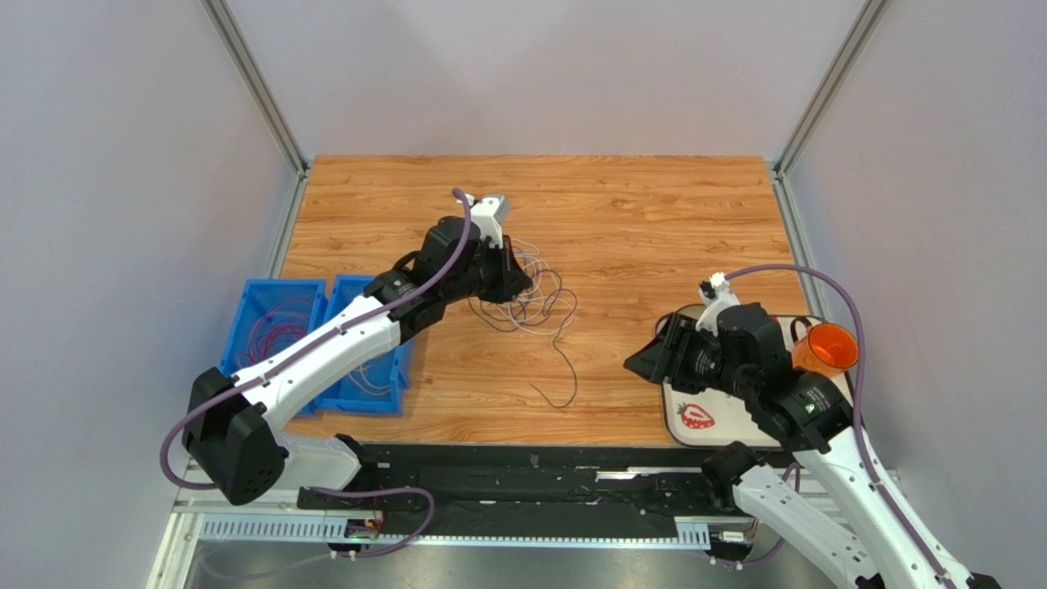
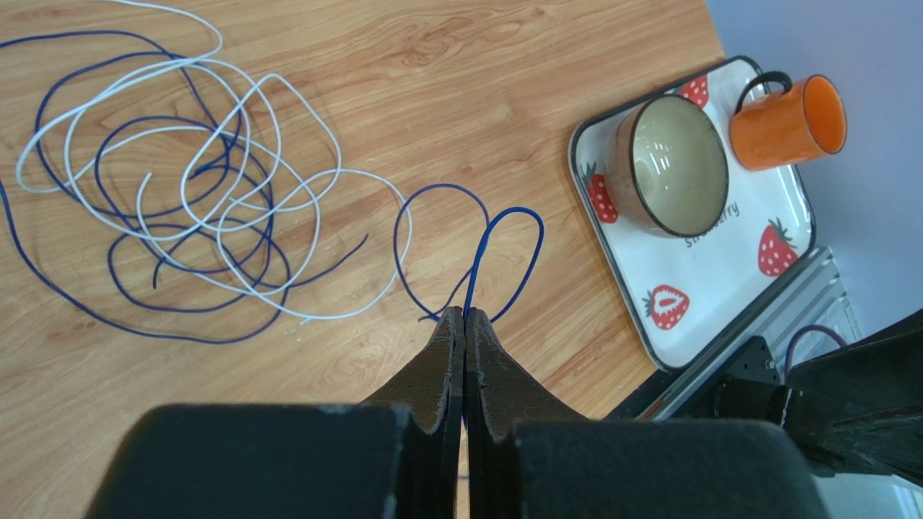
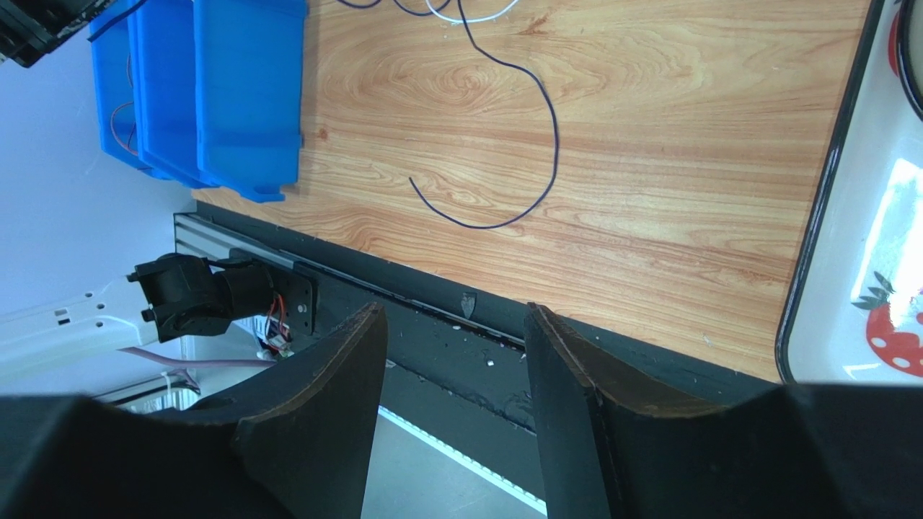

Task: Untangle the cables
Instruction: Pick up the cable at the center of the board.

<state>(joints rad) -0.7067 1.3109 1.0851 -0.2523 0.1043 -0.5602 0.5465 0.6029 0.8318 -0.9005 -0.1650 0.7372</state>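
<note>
Cables (image 1: 526,298) lie in a loose white-and-blue tangle mid-table (image 1: 664,221), one tail trailing toward the near edge. Left gripper (image 2: 464,320) is clamped on a blue cable (image 2: 477,260) at the tangle's edge. Right gripper (image 3: 455,324) is parted and empty, over the near table edge beside a strawberry tray (image 2: 796,195). Tray carries a bowl (image 2: 672,162), with an orange mug (image 2: 785,121) at its corner. Blue bins (image 1: 313,344) sit left of the tangle, partly under the left arm.

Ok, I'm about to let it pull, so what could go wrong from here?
1. The left gripper is shut on the blue cable, which weaves through loops of the white cable; pulling may tighten the tangle or drag the whole pile.
2. The right gripper hangs open by the near edge of the table, pinning nothing, so the pile is unanchored.
</note>
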